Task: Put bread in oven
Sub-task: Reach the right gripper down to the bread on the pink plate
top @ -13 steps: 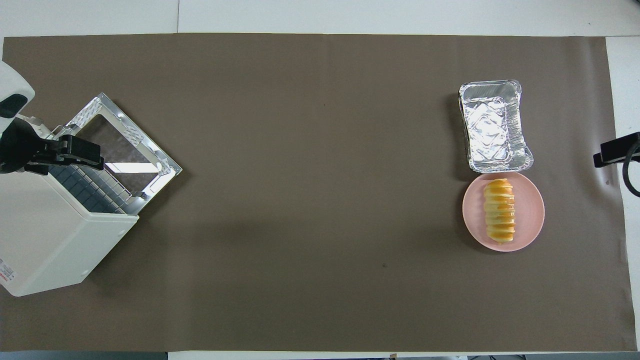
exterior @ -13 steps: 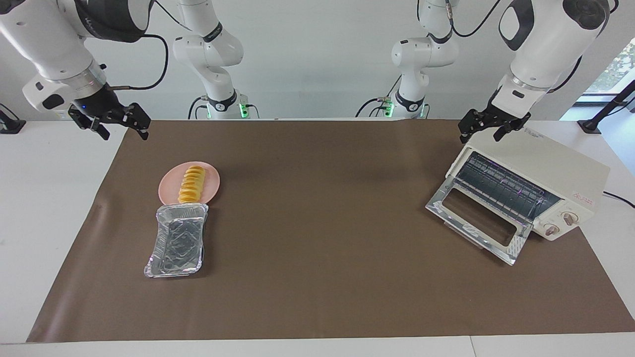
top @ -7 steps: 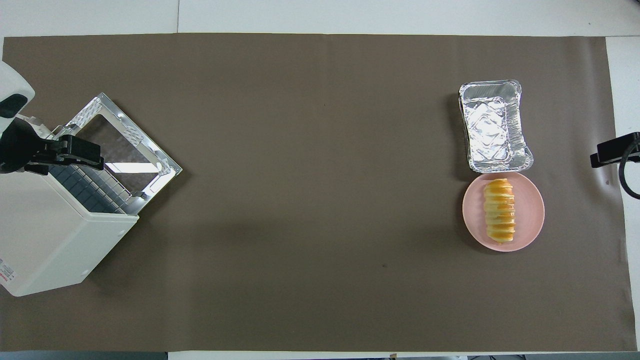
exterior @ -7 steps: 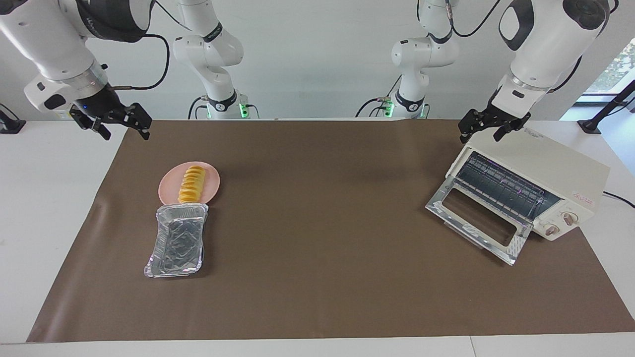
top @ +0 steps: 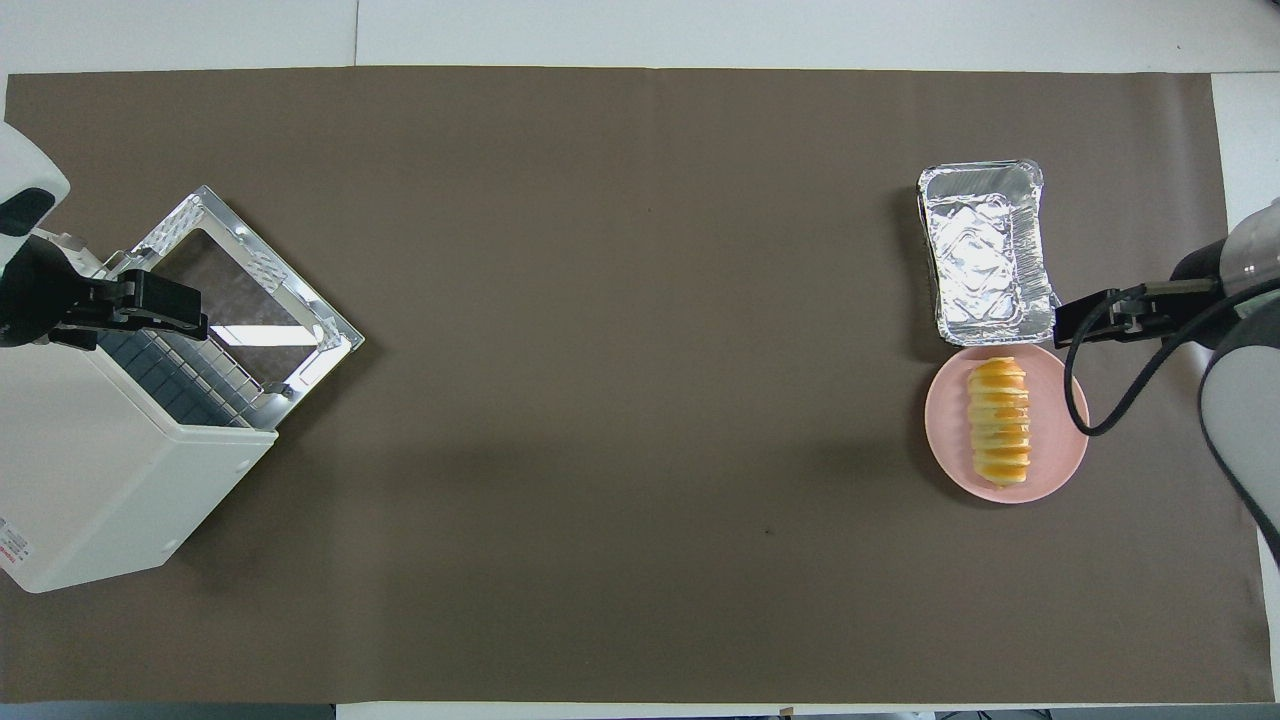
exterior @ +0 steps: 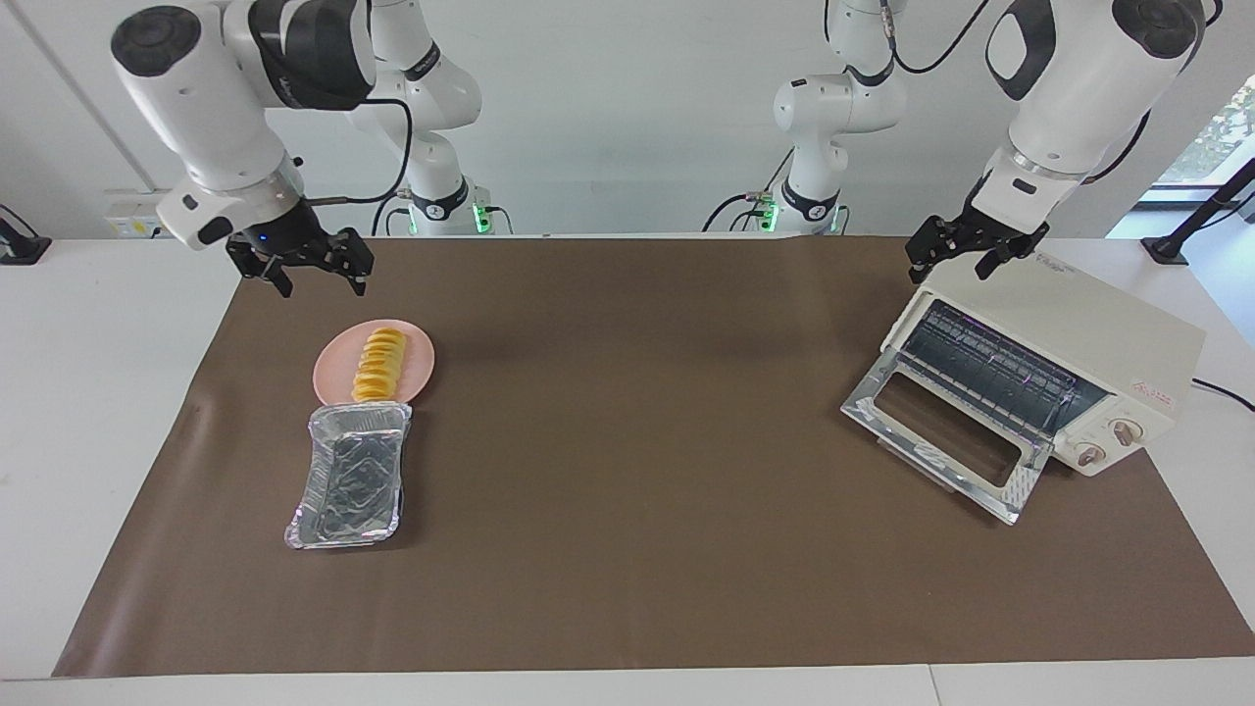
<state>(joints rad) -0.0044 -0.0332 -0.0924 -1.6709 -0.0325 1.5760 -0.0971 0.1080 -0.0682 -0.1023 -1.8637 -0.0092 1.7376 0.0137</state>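
Since the earlier frames, moved in from the tabletop's end edge: right hand point(exterior: 314, 273), now up in the air above the brown mat point(exterior: 627, 549), over a spot near the pink plate's rim on the side farther from the robots. Fingers spread apart, pointing down, holding nothing. In the overhead view, seen with its tip over the plate's rim point(top: 1075, 322). Unmoved: left hand point(exterior: 961, 257), waiting over the oven's open front, fingers apart, empty.

Small red printing on the oven's front panel above the knobs and a red mark low on its side, both too small to read; faint lettering on the oven top by the left hand, also unreadable.

Bread point(exterior: 378, 365): long, golden-yellow, crosswise ridged, glossy, lying lengthwise on the round matte plate at the right arm's end of the tabletop. Below the right hand, slightly nearer the robots, untouched. Crinkled silver foil tray point(exterior: 348, 476), rectangular with rounded corners, touching the plate's rim on the side farther from the robots.

Oven point(exterior: 1098, 343): cream-white box, set askew near the left arm's end edge, shiny metal-framed glass door point(exterior: 943, 439) dropped open, wire rack visible inside, two small round knobs.
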